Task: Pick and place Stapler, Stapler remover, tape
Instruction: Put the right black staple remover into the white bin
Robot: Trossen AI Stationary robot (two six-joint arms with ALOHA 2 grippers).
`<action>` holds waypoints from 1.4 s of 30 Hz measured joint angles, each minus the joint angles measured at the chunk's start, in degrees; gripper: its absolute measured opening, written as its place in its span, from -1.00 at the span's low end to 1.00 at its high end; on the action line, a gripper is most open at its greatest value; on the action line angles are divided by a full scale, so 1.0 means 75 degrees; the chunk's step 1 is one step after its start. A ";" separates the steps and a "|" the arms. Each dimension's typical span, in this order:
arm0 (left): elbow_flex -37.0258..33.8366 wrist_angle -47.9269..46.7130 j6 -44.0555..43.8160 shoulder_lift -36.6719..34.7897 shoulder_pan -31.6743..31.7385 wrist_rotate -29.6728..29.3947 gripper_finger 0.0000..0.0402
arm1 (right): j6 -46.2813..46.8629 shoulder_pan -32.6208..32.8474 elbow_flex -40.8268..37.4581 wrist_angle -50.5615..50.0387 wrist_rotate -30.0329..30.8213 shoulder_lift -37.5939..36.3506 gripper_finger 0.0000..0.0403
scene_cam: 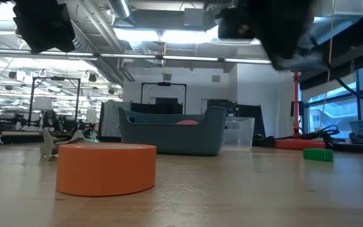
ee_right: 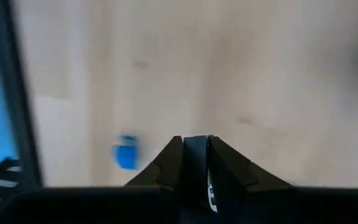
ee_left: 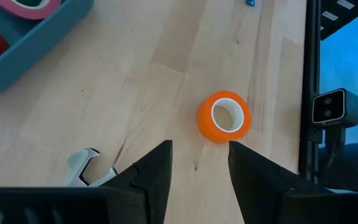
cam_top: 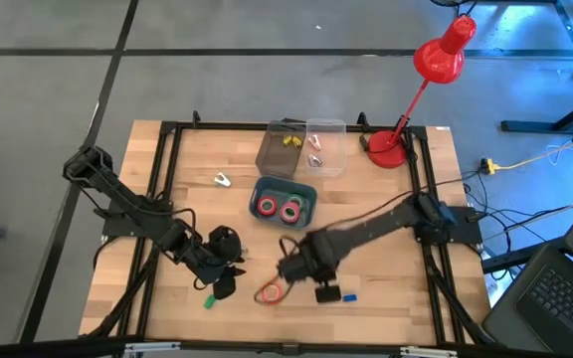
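Note:
An orange roll of tape (cam_top: 272, 291) lies flat on the wood near the table's front edge, also seen close up in the low view (scene_cam: 106, 167) and ahead of my left fingers (ee_left: 224, 117). Two red rolls lie in the blue bin (cam_top: 285, 204). A silver stapler remover (cam_top: 223, 180) lies left of the bin. My left gripper (ee_left: 199, 149) hangs open above the table at the front left (cam_top: 222, 261). My right gripper (ee_right: 194, 140) hangs over the front middle (cam_top: 304, 267), shut on a narrow dark thing, seemingly the stapler (ee_right: 196, 163). My right gripper pinches the narrow dark thing (ee_right: 196, 155) between its two fingers, which point down from above. It is lifted clear of the table. The fingers hide most of it, so which part they have cannot be told.
A clear bin (cam_top: 311, 149) with small items stands behind the blue bin. A red desk lamp (cam_top: 386, 147) stands at the back right. A blue block (cam_top: 349, 295) and a green block (cam_top: 208, 301) lie near the front edge. A silver claw-shaped piece (ee_left: 89, 165) lies beside my left fingers.

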 joint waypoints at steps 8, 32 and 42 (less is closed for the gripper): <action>0.0000 -0.0036 -0.0002 -0.0003 -0.0001 0.0000 -0.26 | -0.0301 -0.2175 -0.0105 -0.0257 0.1007 -0.1734 -0.73; 0.0000 -0.0175 0.1081 -0.0003 0.1157 0.0757 -0.42 | -0.1477 -0.7949 -0.2251 0.3601 -0.0878 -0.1117 -0.73; 0.0000 -0.0172 0.1149 -0.0003 0.1521 0.1307 -0.54 | -0.2075 -0.8606 -0.2254 0.3694 -0.0476 0.0107 -0.73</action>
